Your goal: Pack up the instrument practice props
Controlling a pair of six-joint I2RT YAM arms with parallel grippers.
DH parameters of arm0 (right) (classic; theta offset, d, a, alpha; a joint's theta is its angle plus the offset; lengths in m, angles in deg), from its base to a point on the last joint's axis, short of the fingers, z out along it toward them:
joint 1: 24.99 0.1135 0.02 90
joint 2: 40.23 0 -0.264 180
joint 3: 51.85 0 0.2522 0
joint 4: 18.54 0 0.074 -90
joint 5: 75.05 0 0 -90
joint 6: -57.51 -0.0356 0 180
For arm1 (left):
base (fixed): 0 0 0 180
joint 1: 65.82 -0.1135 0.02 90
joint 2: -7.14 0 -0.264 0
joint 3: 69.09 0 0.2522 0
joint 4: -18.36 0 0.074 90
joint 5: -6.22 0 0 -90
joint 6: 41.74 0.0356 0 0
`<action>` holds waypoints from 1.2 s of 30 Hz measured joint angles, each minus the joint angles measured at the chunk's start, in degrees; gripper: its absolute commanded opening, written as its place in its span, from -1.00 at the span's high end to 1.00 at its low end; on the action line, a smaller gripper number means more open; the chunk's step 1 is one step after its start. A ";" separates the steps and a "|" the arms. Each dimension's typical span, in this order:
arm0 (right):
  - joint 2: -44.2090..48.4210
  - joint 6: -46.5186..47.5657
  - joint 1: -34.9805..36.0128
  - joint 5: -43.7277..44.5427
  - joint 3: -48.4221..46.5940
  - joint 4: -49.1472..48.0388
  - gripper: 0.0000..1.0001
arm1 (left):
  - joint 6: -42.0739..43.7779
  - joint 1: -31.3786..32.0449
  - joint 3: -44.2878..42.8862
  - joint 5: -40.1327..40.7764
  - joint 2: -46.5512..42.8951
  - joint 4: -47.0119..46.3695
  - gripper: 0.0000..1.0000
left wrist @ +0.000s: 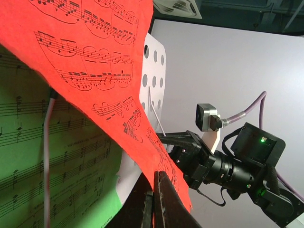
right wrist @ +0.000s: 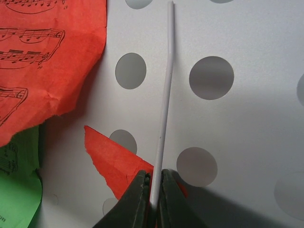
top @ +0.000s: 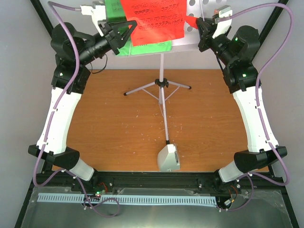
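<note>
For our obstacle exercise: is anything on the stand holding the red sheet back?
The thin white wire lies over a torn red scrap, and the right gripper is shut on that wire. Nothing visible blocks the main red sheet.

Right gripper (right wrist: pixel 153 178), bottom centre: fingers clamped on a thin white rod (right wrist: pixel 165 95) running up the perforated white music stand (right wrist: pixel 251 137). Red music sheet (right wrist: pixel 47 61) upper left, lower edge ragged. A torn red scrap (right wrist: pixel 116 164) (separate piece) lies beside the fingers. Green music sheet (right wrist: pixel 19 190) lower left.
</note>
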 measured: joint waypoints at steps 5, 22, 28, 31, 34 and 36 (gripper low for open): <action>0.00 -0.15 0.00 -0.04 0.00 0.00 0.84 | -0.17 -0.02 0.09 -0.33 0.13 0.00 0.99; 0.00 -0.24 0.00 -0.52 0.00 0.09 0.59 | -0.61 -0.02 0.15 -0.79 0.72 -0.17 0.99; 0.00 -0.31 0.00 -1.07 0.00 0.28 0.48 | -0.68 -0.02 0.24 -1.03 1.03 -0.17 0.99; 0.00 -0.33 0.00 -1.27 0.00 0.48 0.40 | -0.94 -0.02 0.33 -1.09 1.05 -0.20 0.99; 0.00 -0.26 0.02 -1.31 0.00 0.76 0.32 | -1.18 -0.02 0.35 -1.20 1.05 -0.22 0.99; 0.00 -0.31 0.02 -1.31 0.00 0.94 0.27 | -1.31 -0.02 0.35 -1.20 1.05 -0.24 0.99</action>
